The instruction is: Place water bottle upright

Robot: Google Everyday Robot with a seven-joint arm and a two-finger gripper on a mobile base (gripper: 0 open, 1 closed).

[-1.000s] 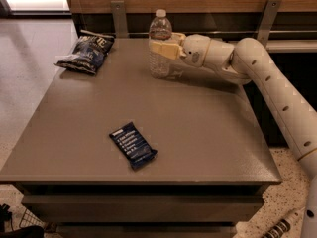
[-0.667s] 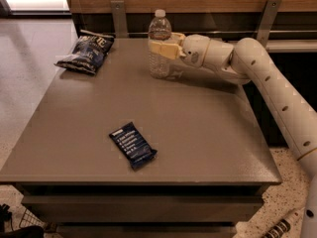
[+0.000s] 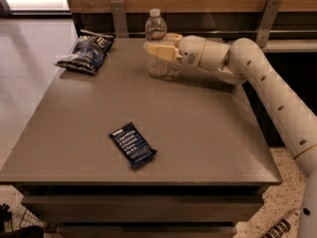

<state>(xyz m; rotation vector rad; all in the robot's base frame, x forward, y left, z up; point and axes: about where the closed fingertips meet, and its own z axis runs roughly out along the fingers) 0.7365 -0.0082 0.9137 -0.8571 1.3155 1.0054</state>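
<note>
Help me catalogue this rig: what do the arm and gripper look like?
The arm is glossy off-white, built of rounded tubular segments with small dark dots along them and a thin gold band lower down. Its gripper, at the far edge of the table at the water bottle, is pale yellow on a bulbous white wrist.

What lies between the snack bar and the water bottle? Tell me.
Only bare table, in the camera view. The gripper is releasing the water bottle at the far edge; the snack bar lies nearer.
</note>
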